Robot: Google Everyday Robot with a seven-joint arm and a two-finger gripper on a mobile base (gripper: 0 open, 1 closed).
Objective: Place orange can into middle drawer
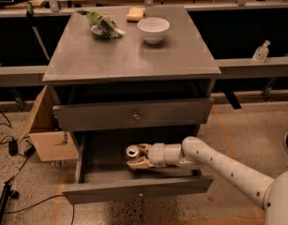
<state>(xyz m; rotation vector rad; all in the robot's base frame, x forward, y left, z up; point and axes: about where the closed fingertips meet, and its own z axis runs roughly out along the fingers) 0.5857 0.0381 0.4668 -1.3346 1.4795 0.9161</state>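
Observation:
The middle drawer [139, 189] is pulled open, the lower of the grey cabinet's two drawers. My gripper [138, 156] reaches in from the right, inside the drawer. It is opening around the orange can [132, 153], whose silver top faces up. The can is low in the drawer, near its middle; its base is hidden by the fingers, so I cannot tell whether it rests on the drawer floor.
The closed upper drawer [133, 114] hangs just above my arm. On the cabinet top [129, 55] sit a white bowl [153, 29], a green bag [104, 24] and a yellow sponge [135, 14]. A cardboard box [49, 132] stands left of the cabinet. Cables lie on the floor at left.

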